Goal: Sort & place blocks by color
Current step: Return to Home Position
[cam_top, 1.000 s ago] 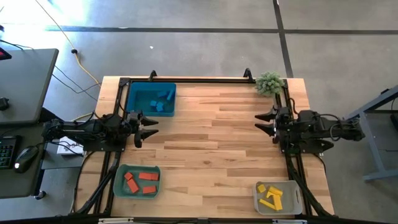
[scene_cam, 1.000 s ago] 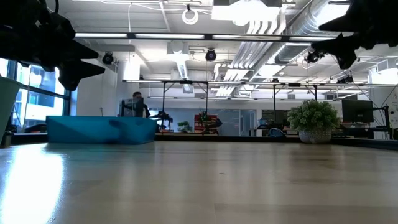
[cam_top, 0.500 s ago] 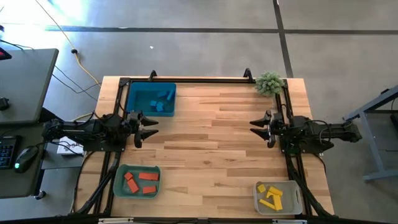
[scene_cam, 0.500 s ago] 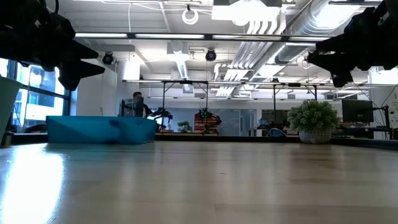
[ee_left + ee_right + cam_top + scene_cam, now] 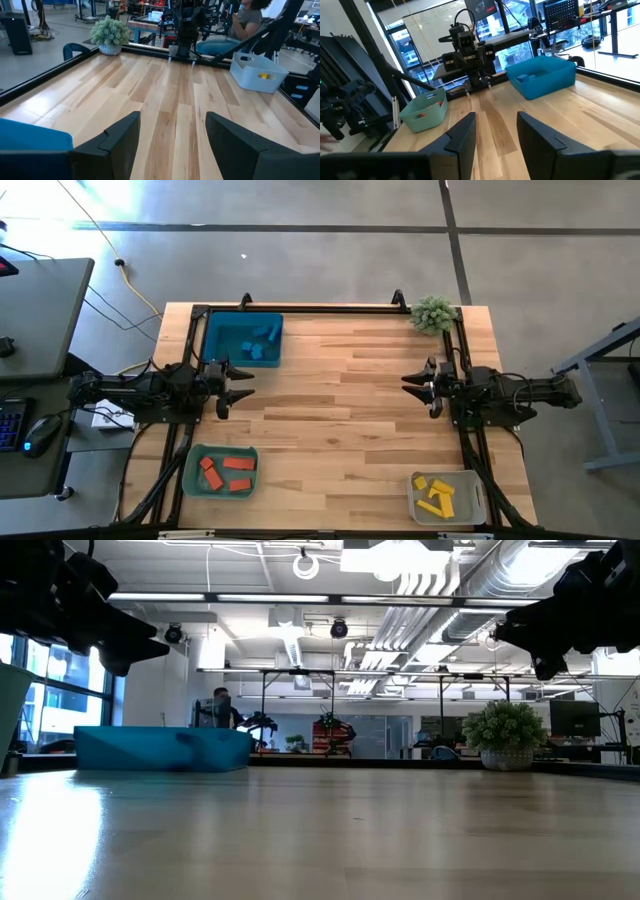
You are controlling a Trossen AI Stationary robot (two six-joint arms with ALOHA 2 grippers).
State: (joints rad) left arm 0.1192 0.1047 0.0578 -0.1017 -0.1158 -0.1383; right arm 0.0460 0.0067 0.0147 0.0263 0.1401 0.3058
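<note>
**Near edge, left.** Green bin (image 5: 220, 448), holding the red-orange blocks (image 5: 228, 473): several short bars and cubes lying loose on its floor.

**Near edge, right.** Clear bin (image 5: 480, 495), holding the yellow blocks (image 5: 434, 495), piled partly against one another. The shapes are too small to tell apart.

**Middle, left side.** Left pincer (image 5: 240, 392), raised over the surface (image 5: 340, 410) just past its side rail and pointing inward. Its jaws are spread wide with nothing between them.

**Middle, right side.** Right pincer (image 5: 418, 388), facing the left one across bare wood and well apart from it. Its jaws are only partly open and empty.

**Far edge, left.** Blue bin (image 5: 210, 340), holding the blue blocks (image 5: 260, 345), gathered toward the corner nearer the middle of the surface.

**Far edge, right.** Small plant (image 5: 433, 312) at the corner, no part of the sort.

**Condition of stock.** No block shows on the open wood and each colour sits in its own bin. Sorting is judged complete.

**Handling note (judged).**
- The blocks appear to be small rigid solids: light, unlikely to deform or break, with smooth faces that may slip under a shallow pinch.
- Best hold is across two flat parallel faces, taking bars across their short width near the middle.
- Any curved piece is better taken by its flat sides than by the arc.
- Pieces leaning on neighbours or lying close to a bin wall leave little room for a finger, so choose the freest piece first.
</note>
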